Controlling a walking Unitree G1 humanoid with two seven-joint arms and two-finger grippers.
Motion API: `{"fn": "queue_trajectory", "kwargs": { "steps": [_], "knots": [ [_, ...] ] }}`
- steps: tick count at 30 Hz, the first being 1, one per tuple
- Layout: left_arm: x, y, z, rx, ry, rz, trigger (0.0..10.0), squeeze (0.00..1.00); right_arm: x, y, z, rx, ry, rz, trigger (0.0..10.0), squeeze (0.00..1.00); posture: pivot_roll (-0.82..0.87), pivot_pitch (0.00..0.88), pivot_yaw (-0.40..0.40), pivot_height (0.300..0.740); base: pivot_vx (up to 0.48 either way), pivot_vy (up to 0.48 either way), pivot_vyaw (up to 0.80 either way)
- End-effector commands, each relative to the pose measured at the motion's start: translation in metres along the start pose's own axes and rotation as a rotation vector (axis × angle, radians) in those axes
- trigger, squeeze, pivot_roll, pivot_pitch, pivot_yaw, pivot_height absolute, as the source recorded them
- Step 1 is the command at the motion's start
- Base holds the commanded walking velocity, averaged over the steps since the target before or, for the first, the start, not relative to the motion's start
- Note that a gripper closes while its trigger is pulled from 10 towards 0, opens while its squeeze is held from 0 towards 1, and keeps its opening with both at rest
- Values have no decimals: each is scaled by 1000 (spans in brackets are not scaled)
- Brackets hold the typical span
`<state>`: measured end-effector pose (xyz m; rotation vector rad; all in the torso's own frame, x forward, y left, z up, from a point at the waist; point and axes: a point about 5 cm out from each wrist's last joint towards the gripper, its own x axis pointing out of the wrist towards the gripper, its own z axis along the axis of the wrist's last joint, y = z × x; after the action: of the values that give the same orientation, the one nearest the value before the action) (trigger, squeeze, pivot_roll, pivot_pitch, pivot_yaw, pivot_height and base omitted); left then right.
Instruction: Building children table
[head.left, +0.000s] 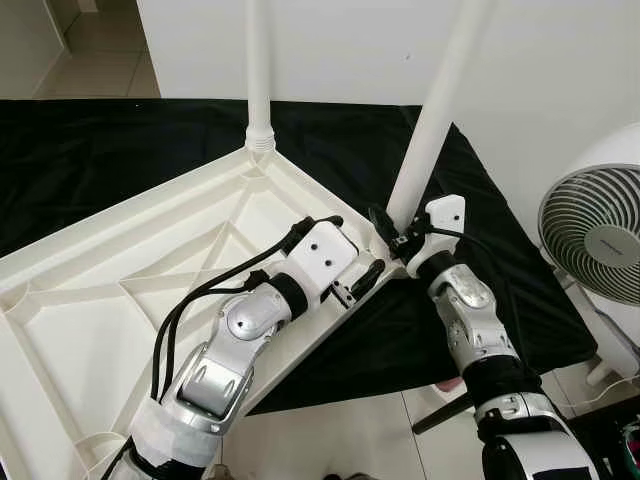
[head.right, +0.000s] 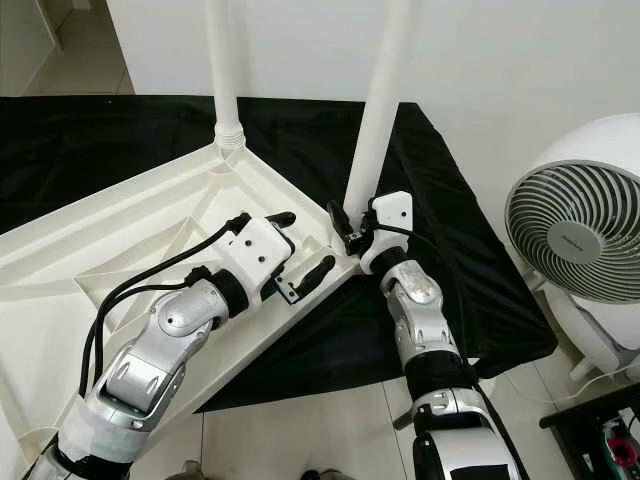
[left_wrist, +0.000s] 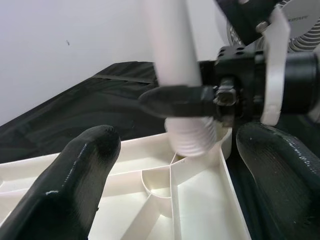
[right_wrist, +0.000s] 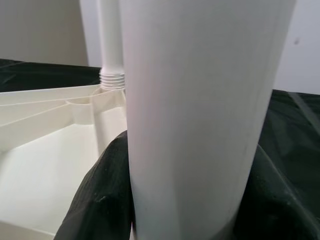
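A white plastic tabletop (head.left: 120, 290) lies upside down on a black cloth, ribs facing up. One white leg (head.left: 259, 70) stands screwed into its far corner. A second white leg (head.left: 432, 125) leans in the near right corner socket (left_wrist: 192, 142), threaded end at the socket. My right gripper (head.left: 392, 228) is shut on that second leg low down, fingers on both sides of it in the right wrist view. My left gripper (head.left: 352, 260) is open, held above the tabletop's edge just left of the socket, with nothing between its fingers (left_wrist: 75, 180).
A black cloth (head.left: 110, 150) covers the table under the tabletop. A white fan (head.left: 595, 235) stands at the right, close to my right arm. A white wall runs behind the legs. Pale tiled floor (head.left: 340, 430) lies at the near edge.
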<state>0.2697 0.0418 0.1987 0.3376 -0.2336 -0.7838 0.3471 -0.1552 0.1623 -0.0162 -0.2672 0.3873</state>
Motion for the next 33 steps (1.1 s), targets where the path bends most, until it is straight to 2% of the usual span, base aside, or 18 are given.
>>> {"fn": "queue_trajectory", "kwargs": {
  "steps": [1,4,6,12,15,19,21,24,33],
  "knots": [
    [-1,0,0,-2,6,11,10000,0,-13,-14,-14,23,64,-73,10000,0,163,104,-72,740,0,0,0],
    [-1,1,0,1,4,8,10000,0,-18,-25,-15,37,60,-159,10000,0,158,102,-67,740,0,0,0],
    [0,1,0,1,4,7,10000,0,-19,-25,-15,34,60,-162,10000,0,158,102,-67,740,0,0,0],
    [0,1,0,3,2,2,10000,0,-21,-17,-20,39,75,-130,10000,0,155,98,-59,740,0,0,0],
    [1,2,0,4,1,1,10000,0,-22,-9,-24,28,89,-71,10000,0,155,98,-56,740,0,0,0],
    [1,2,0,6,1,-1,10000,0,-23,-4,-25,10,92,-34,10000,0,157,98,-56,740,0,0,0],
    [0,2,1,8,2,1,10000,0,-28,0,-29,-30,99,3,10000,0,162,99,-57,740,0,0,0],
    [0,3,1,9,3,5,10000,0,-34,1,-32,-59,108,19,10000,0,166,100,-57,740,0,0,0],
    [-1,5,1,13,5,8,10000,0,-45,-5,-38,-62,113,-5,10000,0,168,100,-53,740,0,0,0]
  ]
}}
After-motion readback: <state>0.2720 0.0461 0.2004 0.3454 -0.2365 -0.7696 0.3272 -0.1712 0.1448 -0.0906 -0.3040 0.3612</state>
